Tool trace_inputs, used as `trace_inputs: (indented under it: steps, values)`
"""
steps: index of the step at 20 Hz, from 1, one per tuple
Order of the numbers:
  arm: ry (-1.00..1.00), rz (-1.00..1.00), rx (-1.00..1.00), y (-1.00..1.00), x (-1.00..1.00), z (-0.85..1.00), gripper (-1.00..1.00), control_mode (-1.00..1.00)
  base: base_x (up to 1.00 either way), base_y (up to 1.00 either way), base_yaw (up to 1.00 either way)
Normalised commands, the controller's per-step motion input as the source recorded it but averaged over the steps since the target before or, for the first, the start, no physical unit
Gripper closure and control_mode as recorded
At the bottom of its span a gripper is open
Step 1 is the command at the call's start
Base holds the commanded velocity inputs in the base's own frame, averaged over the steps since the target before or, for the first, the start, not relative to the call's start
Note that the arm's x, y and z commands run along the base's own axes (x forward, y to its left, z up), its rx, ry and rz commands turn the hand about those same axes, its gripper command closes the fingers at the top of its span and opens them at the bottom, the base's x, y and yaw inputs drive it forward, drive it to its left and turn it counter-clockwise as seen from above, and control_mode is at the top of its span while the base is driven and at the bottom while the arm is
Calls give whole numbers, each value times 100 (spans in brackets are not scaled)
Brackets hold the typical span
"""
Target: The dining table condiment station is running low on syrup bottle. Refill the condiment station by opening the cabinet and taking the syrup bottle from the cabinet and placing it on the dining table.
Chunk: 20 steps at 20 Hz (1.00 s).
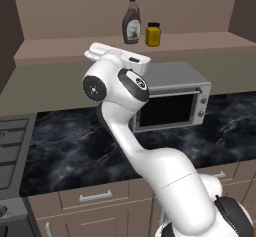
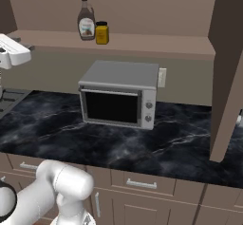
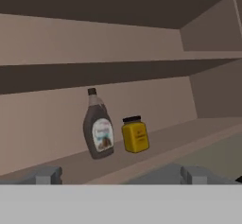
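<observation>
The hand (image 3: 120,175) is hovering with its fingers spread wide and nothing between them, facing the open cabinet (image 3: 71,119). One syrup bottle (image 3: 98,129) is standing upright on the cabinet's bottom shelf, just beside one short yellow jar (image 3: 135,133); bare shelf is stretching away on both sides of the pair. Below the cabinet, one boxy grey toaster oven (image 2: 118,93) is sitting on the veined black surface (image 2: 180,143).

Soft, even light with no glare. Dark shadows sit under the brown wooden cabinet shelves (image 3: 108,72). Everything looks a little blurry.
</observation>
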Motion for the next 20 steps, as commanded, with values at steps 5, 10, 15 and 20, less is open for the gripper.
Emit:
trace_inputs:
  steps: [5,10,15,20]
  values:
    - [0,0,0,0,0,0,-100,-100,0,0,0]
    - [0,-16,0,22,22,0,-100,-100,0,0,0]
    - [0,-23,-1,49,33,0,-100,-100,0,0,0]
    - [0,-14,-1,65,22,0,-100,-100,0,0,0]
